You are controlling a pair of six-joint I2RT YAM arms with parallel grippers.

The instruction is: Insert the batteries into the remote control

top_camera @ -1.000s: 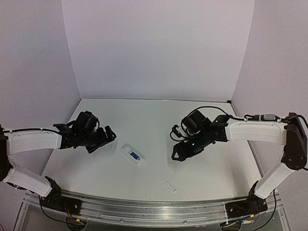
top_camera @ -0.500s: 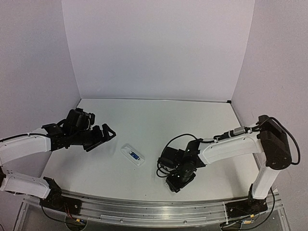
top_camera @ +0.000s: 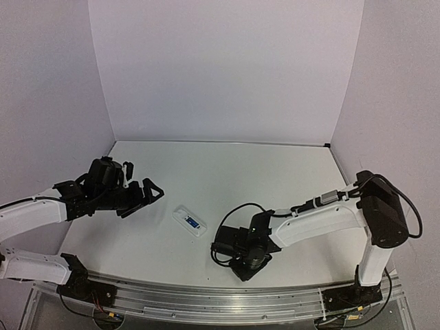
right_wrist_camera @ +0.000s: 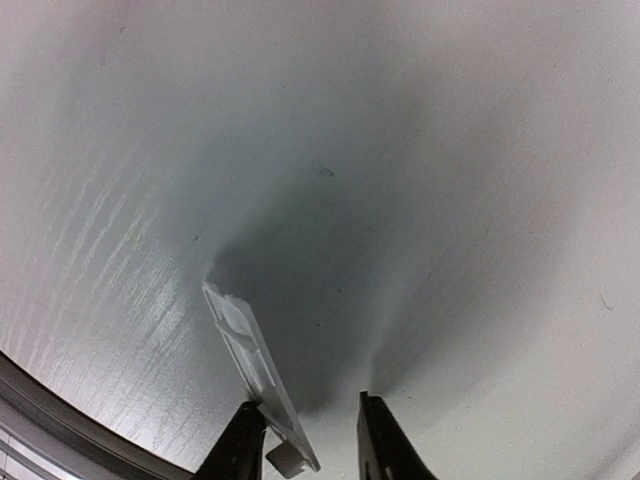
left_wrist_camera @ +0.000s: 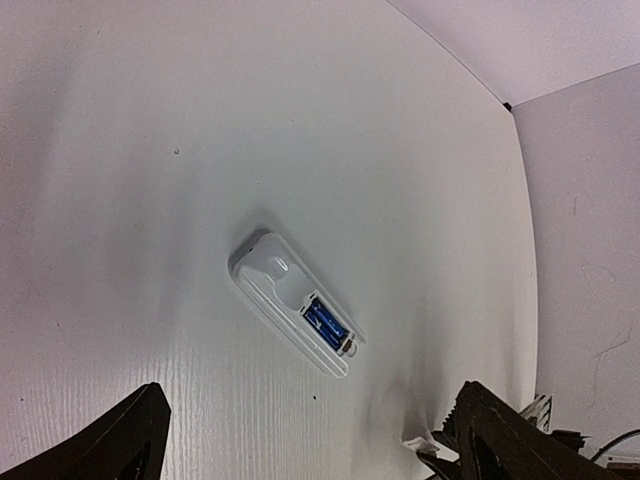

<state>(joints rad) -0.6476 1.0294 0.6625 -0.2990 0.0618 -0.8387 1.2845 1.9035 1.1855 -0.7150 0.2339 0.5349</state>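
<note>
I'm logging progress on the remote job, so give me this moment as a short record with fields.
remote control: lying back up on the table, compartment uncovered
batteries: blue, seated in the remote's compartment
cover piece: off the remote, tilted up near the table's front edge
left pincer: open, holding nothing, above the table left of the remote
right pincer: closing, straddling the cover piece

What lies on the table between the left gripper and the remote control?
Nothing. In the top view the table between the left gripper and the remote control is bare; the left wrist view shows the same.
</note>
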